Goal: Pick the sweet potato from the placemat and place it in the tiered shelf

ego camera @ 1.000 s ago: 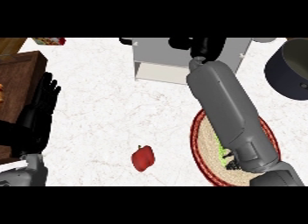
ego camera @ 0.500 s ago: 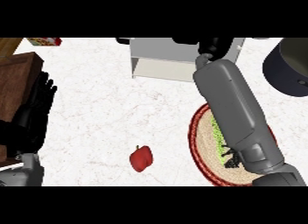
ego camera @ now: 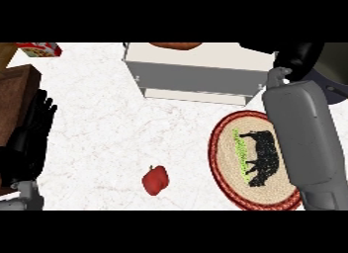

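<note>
Sweet potato delivered to tiered shelf
Since a second ago, we see the sweet potato [ego camera: 175,45] on the tiered shelf [ego camera: 198,74]; right hand [ego camera: 297,54] fingers unreadable, placemat [ego camera: 224,148] vacated.

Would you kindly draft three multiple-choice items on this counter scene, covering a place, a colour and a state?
1. Where is the sweet potato?
A. on the placemat
B. on the shelf
C. in the left hand

2. What colour is the placemat's rim?
A. red
B. blue
C. grey

3. How is the left hand?
A. holding the red pepper
B. curled shut
C. open, fingers straight

Key:
1 B: it lies atop the white shelf.
2 A: a red band circles the mat.
3 C: it rests open at the left edge, apart from the red pepper.
</note>
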You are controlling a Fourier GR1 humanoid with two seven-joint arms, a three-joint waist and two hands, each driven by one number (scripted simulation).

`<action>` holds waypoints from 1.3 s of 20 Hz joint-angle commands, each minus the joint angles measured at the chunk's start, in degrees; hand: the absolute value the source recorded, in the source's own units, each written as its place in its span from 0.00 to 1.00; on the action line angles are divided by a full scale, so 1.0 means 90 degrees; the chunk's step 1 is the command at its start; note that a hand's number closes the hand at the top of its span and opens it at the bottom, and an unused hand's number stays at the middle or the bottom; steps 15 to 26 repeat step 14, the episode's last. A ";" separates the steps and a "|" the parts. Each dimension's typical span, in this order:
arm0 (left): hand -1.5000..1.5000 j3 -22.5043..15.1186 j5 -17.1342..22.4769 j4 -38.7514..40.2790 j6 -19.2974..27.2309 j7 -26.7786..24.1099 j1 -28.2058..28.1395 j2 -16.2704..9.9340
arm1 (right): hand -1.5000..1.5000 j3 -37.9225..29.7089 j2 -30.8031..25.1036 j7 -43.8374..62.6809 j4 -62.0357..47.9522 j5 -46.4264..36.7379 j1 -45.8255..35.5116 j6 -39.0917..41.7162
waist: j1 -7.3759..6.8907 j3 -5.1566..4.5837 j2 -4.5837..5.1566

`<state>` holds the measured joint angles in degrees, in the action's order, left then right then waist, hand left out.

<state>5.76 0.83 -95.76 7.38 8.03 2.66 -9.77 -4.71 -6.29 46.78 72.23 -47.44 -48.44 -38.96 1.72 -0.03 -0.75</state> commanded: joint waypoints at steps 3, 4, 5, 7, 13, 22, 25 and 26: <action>0.50 0.0109 0.0009 0.0020 -0.0033 0.0105 0.0106 -0.0105 | 0.00 0.0073 -0.0461 0.0830 0.2765 0.0195 0.1699 0.1137 | 0.0070 0.0002 -0.0003; 0.50 0.0050 -0.0060 0.0064 0.0089 0.0118 0.0201 0.0010 | 0.00 0.0200 -0.0400 0.1008 0.3189 0.0124 0.2029 0.1301 | 0.0052 0.0002 0.0007; 0.50 0.0250 0.0125 0.0009 -0.0091 0.0257 0.0186 -0.0212 | 0.00 0.0137 -0.0519 0.1053 0.3678 0.0360 0.2160 0.1520 | 0.0033 0.0002 0.0006; 0.50 0.0121 0.0124 -0.0264 -0.0117 -0.0089 -0.0309 -0.0022 | 0.00 -0.0165 -0.0871 0.0732 0.4353 0.0947 0.2960 0.1702 | 0.0000 0.0006 0.0014; 0.50 -0.0334 -0.0306 -0.0364 0.0142 0.0280 0.0045 0.0279 | 0.00 -0.0428 -0.1045 0.0868 0.5533 0.1360 0.3728 0.2227 | -0.0150 0.0004 0.0068; 0.50 -0.0012 -0.0015 -0.0128 -0.0128 0.0296 0.0300 0.0011 | 0.00 -0.0945 -0.1306 0.0623 0.5400 0.1945 0.3642 0.2308 | -0.0152 0.0005 0.0074; 0.50 -0.0012 -0.0015 -0.0128 -0.0128 0.0296 0.0300 0.0011 | 0.00 -0.0945 -0.1306 0.0623 0.5400 0.1945 0.3642 0.2308 | -0.0152 0.0005 0.0074; 0.50 -0.0012 -0.0015 -0.0128 -0.0128 0.0296 0.0300 0.0011 | 0.00 -0.0945 -0.1306 0.0623 0.5400 0.1945 0.3642 0.2308 | -0.0152 0.0005 0.0074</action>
